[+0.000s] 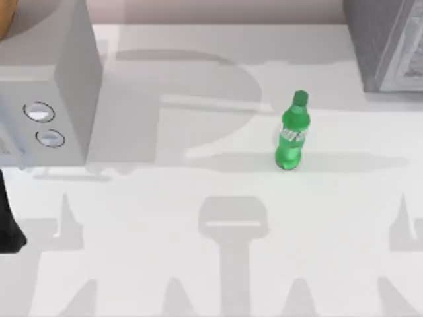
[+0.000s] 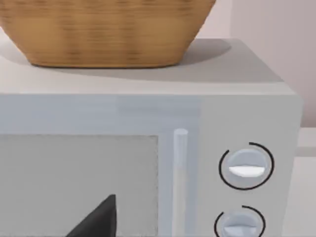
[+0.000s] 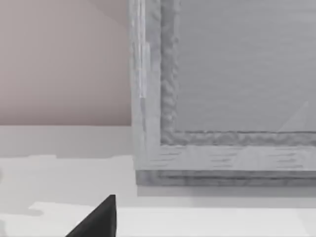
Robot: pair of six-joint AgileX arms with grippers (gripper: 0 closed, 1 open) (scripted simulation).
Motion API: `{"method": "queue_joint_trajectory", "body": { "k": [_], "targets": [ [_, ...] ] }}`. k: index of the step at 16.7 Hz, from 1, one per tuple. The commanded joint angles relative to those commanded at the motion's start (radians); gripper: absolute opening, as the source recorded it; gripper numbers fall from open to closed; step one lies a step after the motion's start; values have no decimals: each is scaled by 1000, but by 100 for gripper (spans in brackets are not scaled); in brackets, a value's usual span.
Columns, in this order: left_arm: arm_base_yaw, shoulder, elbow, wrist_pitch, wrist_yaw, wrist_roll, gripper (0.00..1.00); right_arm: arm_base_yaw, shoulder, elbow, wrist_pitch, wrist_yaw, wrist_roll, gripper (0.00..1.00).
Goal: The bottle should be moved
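The bottle [image 1: 293, 134] stands upright on the white table [image 1: 198, 198], right of centre and towards the back. It is bright green with a green cap and a white-and-green label band. Nothing touches it. A dark piece of my left arm [image 1: 8, 221] shows at the table's left edge, far from the bottle. A dark part of my left gripper [image 2: 98, 222] faces the microwave's front. A dark part of my right gripper [image 3: 98, 219] hangs over the table before a grey framed box.
A pale grey microwave [image 1: 46, 86] with two round knobs [image 2: 246, 166] stands at the back left, with a wicker basket [image 2: 103, 29] on top. A grey framed box [image 1: 386, 43] fills the back right corner. Bare table lies all round the bottle.
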Motion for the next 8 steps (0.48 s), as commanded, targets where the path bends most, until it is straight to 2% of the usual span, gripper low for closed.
{"method": "queue_joint_trajectory", "body": {
  "k": [4, 8],
  "targets": [
    [0, 0, 0, 0, 0, 0, 100, 4, 30, 12, 30, -13, 1, 100],
    [0, 0, 0, 0, 0, 0, 100, 21, 220, 62, 209, -77, 3, 100]
  ]
}}
